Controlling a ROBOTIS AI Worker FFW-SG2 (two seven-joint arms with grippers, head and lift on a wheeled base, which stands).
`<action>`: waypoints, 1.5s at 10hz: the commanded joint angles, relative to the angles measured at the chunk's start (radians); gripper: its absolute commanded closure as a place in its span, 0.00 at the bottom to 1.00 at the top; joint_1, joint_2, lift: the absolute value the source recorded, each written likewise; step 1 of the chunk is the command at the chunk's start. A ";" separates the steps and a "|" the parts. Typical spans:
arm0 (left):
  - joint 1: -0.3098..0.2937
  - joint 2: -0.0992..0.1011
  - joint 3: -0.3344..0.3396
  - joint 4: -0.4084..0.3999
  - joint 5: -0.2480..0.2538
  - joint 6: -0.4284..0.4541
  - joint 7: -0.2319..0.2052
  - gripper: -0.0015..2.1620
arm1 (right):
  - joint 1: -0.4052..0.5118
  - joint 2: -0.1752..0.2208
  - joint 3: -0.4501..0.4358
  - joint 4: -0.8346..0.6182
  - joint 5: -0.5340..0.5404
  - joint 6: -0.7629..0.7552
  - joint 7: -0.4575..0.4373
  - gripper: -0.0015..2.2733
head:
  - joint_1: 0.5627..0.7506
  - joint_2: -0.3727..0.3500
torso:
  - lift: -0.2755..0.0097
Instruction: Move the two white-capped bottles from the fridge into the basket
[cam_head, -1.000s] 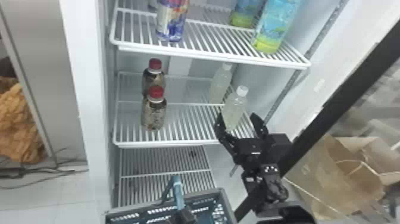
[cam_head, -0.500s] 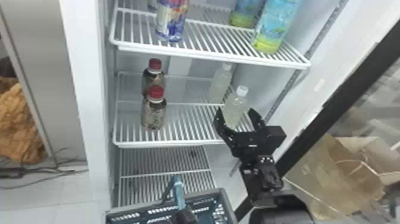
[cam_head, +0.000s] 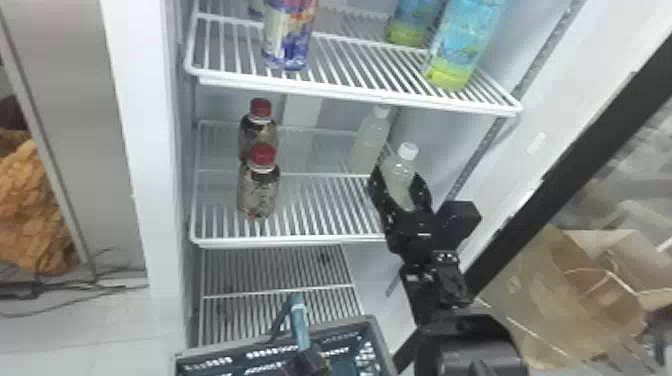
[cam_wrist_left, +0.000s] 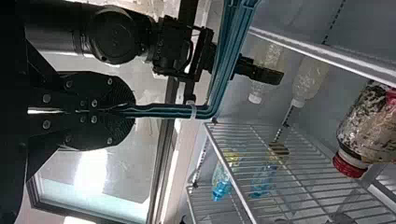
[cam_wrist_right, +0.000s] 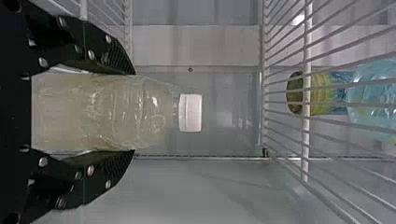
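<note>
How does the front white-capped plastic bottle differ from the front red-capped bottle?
The white-capped plastic bottle is pale; the red-capped bottle is dark and speckled. The white-capped bottle is held by the right black end effector; the red-capped one stands on the white wire shelf. Both are capped.

two red-capped bottles, a front one (cam_head: 258, 195) and a rear one (cam_head: 258, 131), stand on the left of the middle shelf (cam_head: 290, 243). the upper shelf (cam_head: 350, 95) holds a blue-and-white container (cam_head: 287, 37) and, to the right, two blue bottles with yellow-green bases, one nearer (cam_head: 462, 47), one farther back (cam_head: 412, 22). an orange-brown bundle (cam_head: 35, 210) lies far left, near dark cables (cam_head: 35, 286).
</note>
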 joint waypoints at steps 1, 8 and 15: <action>0.000 0.000 0.000 0.000 0.000 0.000 0.000 0.52 | 0.000 0.000 0.004 -0.003 -0.012 0.002 0.000 0.33 | 0.70 0.03 | 0.05; 0.000 -0.001 0.002 0.000 0.000 -0.003 -0.002 0.52 | 0.245 -0.038 0.042 -0.418 -0.180 0.107 0.025 0.33 | 0.70 0.03 | 0.05; 0.002 -0.003 0.010 0.000 0.000 -0.007 -0.005 0.52 | 0.604 0.004 -0.020 -0.854 -0.320 0.421 0.034 0.33 | 0.70 0.03 | 0.05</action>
